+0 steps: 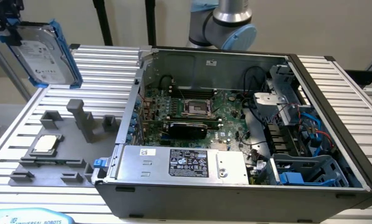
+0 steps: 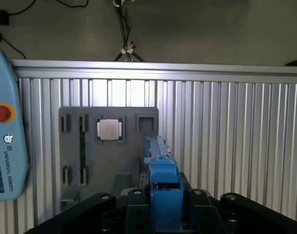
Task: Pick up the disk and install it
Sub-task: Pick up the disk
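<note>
The disk [image 1: 46, 53], a silver-grey hard drive with a white label in a bright blue frame, hangs tilted in the air. It is above the slatted table at the exterior view's far left, over the grey fixture plate [image 1: 55, 154]. My gripper [image 1: 1, 29] is shut on its upper end. In the wrist view the disk [image 2: 160, 170] appears edge-on as a blue strip, clamped between the black fingers of my gripper [image 2: 164, 209].
An open computer case [image 1: 335, 121] fills the exterior view's right, with a motherboard [image 1: 192, 109], a silver box with a black label [image 1: 186, 163] and a blue drive bay [image 1: 307, 170]. A small square chip [image 1: 46, 142] lies on the fixture plate. A teach pendant [image 2: 7, 141] lies beside it.
</note>
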You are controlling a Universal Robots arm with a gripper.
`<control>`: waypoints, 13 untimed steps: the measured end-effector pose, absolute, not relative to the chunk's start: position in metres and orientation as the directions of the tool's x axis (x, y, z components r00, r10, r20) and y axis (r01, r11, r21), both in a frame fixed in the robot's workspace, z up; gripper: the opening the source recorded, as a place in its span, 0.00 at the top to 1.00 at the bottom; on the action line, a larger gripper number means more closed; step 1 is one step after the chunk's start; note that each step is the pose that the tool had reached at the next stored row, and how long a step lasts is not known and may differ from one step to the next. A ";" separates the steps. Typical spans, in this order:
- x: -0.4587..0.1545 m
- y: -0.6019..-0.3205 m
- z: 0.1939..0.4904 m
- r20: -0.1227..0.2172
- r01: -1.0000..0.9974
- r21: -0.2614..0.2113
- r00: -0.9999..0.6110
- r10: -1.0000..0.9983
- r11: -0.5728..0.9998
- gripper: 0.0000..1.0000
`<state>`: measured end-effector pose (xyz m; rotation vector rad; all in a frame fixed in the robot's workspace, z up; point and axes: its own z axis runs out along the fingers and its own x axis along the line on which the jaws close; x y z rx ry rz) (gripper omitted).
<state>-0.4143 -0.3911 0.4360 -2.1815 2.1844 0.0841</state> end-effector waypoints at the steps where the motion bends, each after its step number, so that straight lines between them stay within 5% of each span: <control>1: -0.411 -0.391 0.440 -0.078 -1.000 0.001 -0.001 -0.997 0.001 0.67; 13: -0.356 -0.394 0.482 -0.102 -1.000 0.001 0.002 -0.995 -0.002 0.67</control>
